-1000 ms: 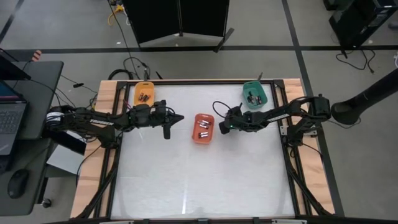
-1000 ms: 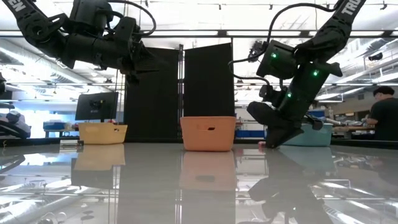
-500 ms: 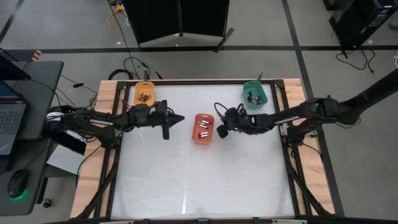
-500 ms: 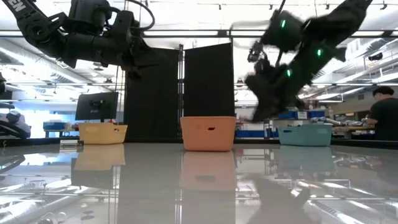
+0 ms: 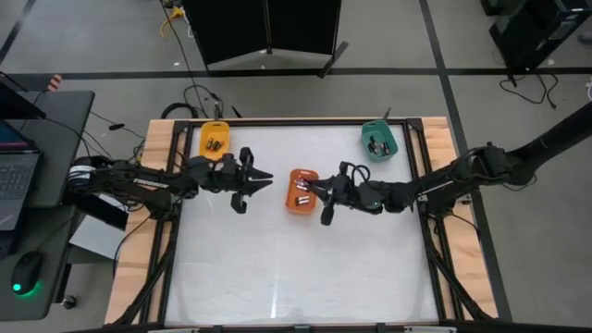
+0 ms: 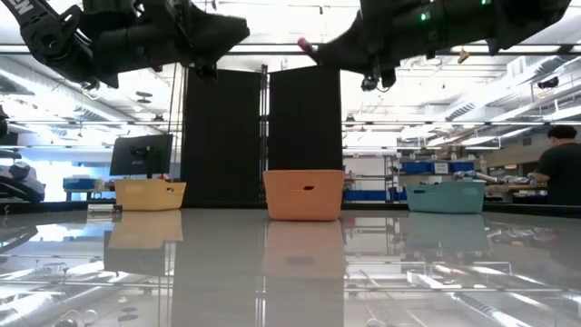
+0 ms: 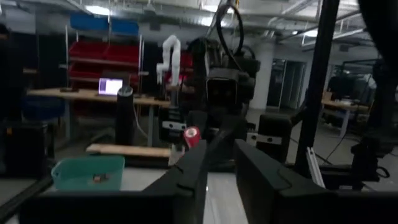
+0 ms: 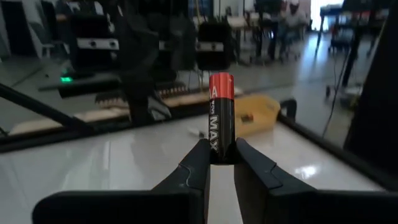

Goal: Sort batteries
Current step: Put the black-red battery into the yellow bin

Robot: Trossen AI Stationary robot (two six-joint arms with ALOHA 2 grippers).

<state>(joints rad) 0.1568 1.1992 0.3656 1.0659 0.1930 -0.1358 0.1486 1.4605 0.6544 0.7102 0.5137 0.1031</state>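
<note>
My right gripper point(image 8: 222, 163) is shut on a battery point(image 8: 221, 115), black with a red end and the letters "MAX". In the high view this gripper point(image 5: 311, 189) hovers over the red-orange tray point(image 5: 290, 205), high above the table. The battery's red end point(image 6: 302, 44) shows at the top of the low view. My left gripper point(image 5: 266, 178) hangs to the tray's left, facing the right gripper, and its fingers point(image 7: 193, 165) stand a narrow gap apart with nothing between them. More batteries point(image 5: 302, 192) lie in the red-orange tray. My right gripper pinches the battery's black lower part point(image 8: 222, 149) between its two fingertips point(image 8: 200, 158). The battery stands up above the tips across the line of the fingers, red end point(image 8: 221, 87) uppermost. It is lifted clear of the table and of the tray.
An orange tray point(image 5: 215, 139) with batteries sits at the far left corner, and a teal tray point(image 5: 378, 141) with batteries at the far right. The near half of the white table point(image 5: 296, 268) holds nothing in view. A person point(image 6: 556, 173) stands in the room behind.
My right gripper has risen from just above the table right of the red-orange tray, swung up and leftward, and now hovers over that tray with the battery lifted high. My left gripper has risen slightly.
</note>
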